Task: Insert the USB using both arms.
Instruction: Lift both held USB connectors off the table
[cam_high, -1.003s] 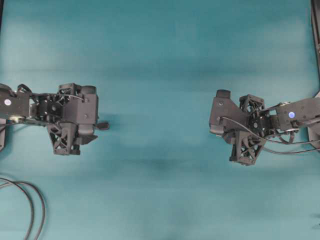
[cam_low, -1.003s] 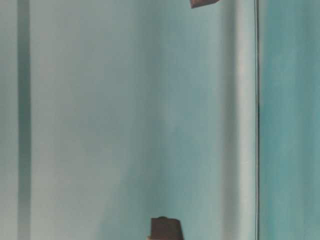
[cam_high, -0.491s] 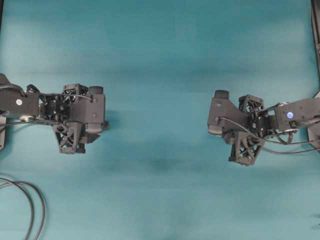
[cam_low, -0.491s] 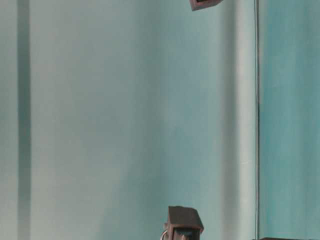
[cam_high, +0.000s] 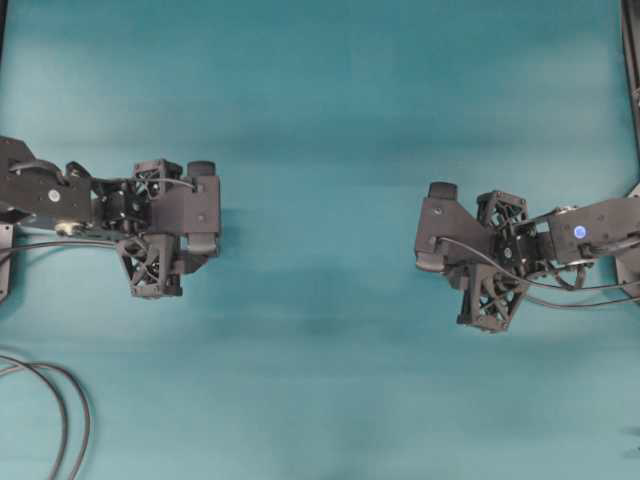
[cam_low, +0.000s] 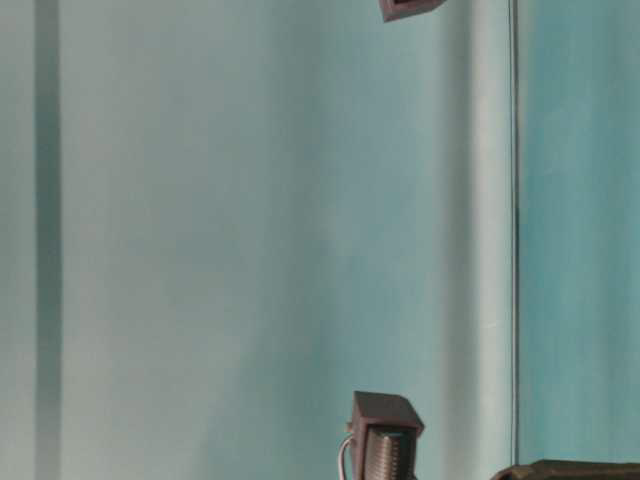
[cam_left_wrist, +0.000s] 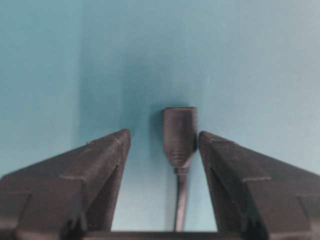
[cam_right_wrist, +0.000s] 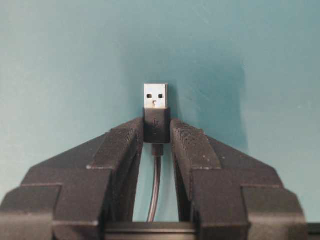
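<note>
Left wrist view | left gripper (cam_left_wrist: 161, 145) narrowing, unclamped, around dark connector (cam_left_wrist: 179, 135) | right gripper (cam_right_wrist: 157, 131) pinches USB (cam_right_wrist: 155, 102) | socket pickup imminent

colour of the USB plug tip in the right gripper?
Silvery metal tip on the USB, with a dark body below it. Shows best in the right wrist view.

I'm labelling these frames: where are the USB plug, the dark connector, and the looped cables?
USB (cam_right_wrist: 155, 96), right wrist view, silvery tip.
Dark connector (cam_left_wrist: 179, 132), left wrist view, ribbed body.
Looped cables (cam_high: 62, 415), overhead view, outer loop.
</note>
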